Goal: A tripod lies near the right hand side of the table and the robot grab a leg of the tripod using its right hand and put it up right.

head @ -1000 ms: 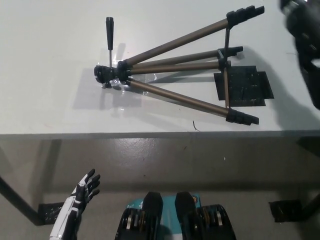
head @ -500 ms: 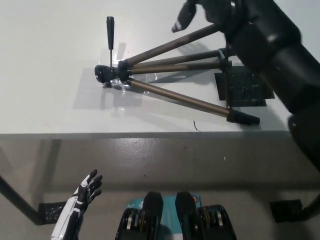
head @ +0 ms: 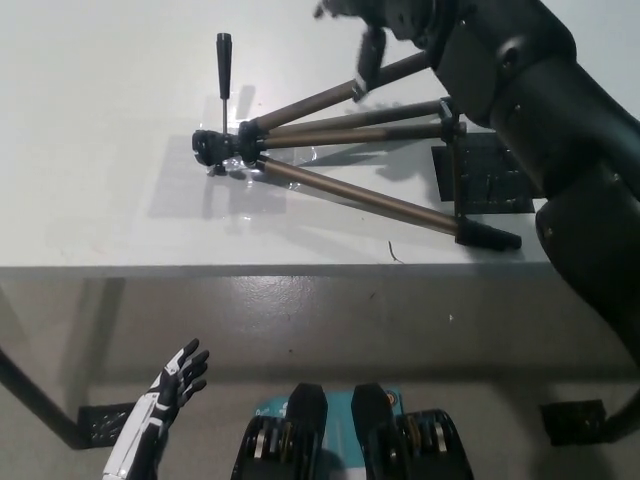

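Head view: a bronze-legged metal tripod with black feet and a black head (head: 330, 160) lies on its side on the right half of a pale grey table (head: 110, 140), its three legs splayed toward the right and its head pointing left. A thin black pan handle (head: 223, 65) sticks up-picture from the head. Two of the legs lie either side of a flat black patch (head: 490, 172) on the tabletop near the right edge, where a black brace links the legs.

The robot's black right hand (head: 385, 25) reaches in from the upper right, its thick black arm passing over the tripod's far feet. The hand hangs over the uppermost leg, fingers curled downward with one fingertip at or just beside that leg; whether it has closed on the leg cannot be told from here.

The white left hand (head: 165, 400) rests low at the lower left, below the table's front edge, its dark-tipped fingers spread apart and holding nothing.
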Motion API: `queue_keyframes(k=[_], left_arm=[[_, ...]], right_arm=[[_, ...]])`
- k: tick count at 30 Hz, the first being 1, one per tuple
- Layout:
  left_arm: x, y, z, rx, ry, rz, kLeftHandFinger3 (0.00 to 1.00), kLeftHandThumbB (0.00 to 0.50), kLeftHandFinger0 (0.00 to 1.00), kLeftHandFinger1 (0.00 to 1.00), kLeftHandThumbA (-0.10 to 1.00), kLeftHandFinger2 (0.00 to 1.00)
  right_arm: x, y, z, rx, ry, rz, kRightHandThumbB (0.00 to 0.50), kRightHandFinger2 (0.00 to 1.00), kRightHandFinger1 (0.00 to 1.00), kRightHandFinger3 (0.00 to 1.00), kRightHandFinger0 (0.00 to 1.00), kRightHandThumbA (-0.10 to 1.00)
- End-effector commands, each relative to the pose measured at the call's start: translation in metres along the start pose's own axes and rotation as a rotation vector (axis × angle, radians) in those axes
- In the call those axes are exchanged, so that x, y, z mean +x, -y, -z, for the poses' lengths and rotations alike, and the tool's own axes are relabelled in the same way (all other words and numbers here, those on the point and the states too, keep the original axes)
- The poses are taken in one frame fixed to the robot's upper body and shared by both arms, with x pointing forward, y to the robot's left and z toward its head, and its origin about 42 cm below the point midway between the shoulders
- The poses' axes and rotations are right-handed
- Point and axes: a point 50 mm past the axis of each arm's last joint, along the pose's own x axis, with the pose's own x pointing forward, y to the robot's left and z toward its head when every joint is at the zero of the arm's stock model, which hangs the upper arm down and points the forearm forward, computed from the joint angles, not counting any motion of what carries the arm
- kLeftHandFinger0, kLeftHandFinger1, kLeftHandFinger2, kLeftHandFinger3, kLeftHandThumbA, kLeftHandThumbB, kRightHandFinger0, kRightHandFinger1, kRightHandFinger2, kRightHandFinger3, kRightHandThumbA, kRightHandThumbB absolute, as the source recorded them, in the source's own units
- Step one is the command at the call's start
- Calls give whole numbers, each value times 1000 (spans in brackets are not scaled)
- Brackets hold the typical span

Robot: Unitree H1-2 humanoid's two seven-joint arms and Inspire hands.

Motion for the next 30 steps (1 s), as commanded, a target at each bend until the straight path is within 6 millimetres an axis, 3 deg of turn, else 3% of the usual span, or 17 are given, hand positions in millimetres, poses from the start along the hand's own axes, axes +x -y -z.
queue_keyframes(k=[1,4,5,8,12,13,15,16,17,18,19,20,21,22,24,26,30], left_arm=[[0,-2,-11,14,48,24,1000,309,1000,1000,1000,1000],[0,-3,-10,8,52,28,1000,308,1000,1000,1000,1000],[0,-3,-9,8,53,27,1000,315,1000,1000,1000,1000],[2,-5,-10,12,50,33,1000,303,1000,1000,1000,1000],[1,-5,-11,18,50,26,1000,293,1000,1000,1000,1000],[0,-4,-10,13,46,23,1000,297,1000,1000,1000,1000],[-2,-3,-8,17,48,27,1000,308,1000,1000,1000,1000],[-2,-3,-8,23,50,30,1000,312,1000,1000,1000,1000],[-1,-4,-8,24,50,31,1000,319,1000,1000,1000,1000],[-1,-4,-8,25,46,30,1000,331,1000,1000,1000,1000],[-1,-4,-8,26,45,31,1000,335,1000,1000,1000,1000],[1,-5,-9,26,48,33,1000,337,1000,1000,1000,1000],[2,-5,-9,26,49,34,1000,339,1000,1000,1000,1000],[2,-5,-10,28,53,38,1000,336,1000,1000,1000,1000],[2,-5,-10,33,55,41,1000,317,1000,1000,1000,1000],[1,-3,-9,30,54,43,1000,308,1000,1000,1000,1000],[0,-3,-6,25,63,48,1000,314,1000,1000,1000,1000]], right_arm=[[-10,19,8,-38,-62,-29,500,1000,1000,1000,1000,875],[-6,10,15,-73,-102,-38,500,1000,1000,1000,1000,798],[-4,5,19,-109,-115,-46,500,1000,1000,1000,1000,864],[0,-7,31,-89,-147,-69,500,1000,1000,1000,1000,838],[9,-28,44,-57,-205,-43,500,1000,1000,1000,1000,637],[10,-31,44,-68,-206,-36,465,1000,1000,1000,1000,536],[18,-46,50,-227,-183,109,500,1000,1000,1000,966,496],[20,-53,54,-337,-157,187,411,1000,894,1000,777,350],[21,-54,55,-356,-152,215,317,842,735,986,651,210],[22,-60,59,-455,-130,325,297,559,394,846,287,42],[22,-61,60,-487,-123,356,286,389,197,736,80,-38],[19,-60,62,-529,-61,471,299,187,14,540,3,-98],[18,-59,62,-539,-52,492,295,244,60,449,0,-100],[17,-59,62,-586,-41,531,303,381,116,404,0,-100],[16,-59,63,-624,-11,595,303,523,200,415,8,-100],[15,-60,65,-673,2,614,269,541,145,262,0,-100],[14,-64,65,-665,43,686,247,500,91,139,0,-61]])
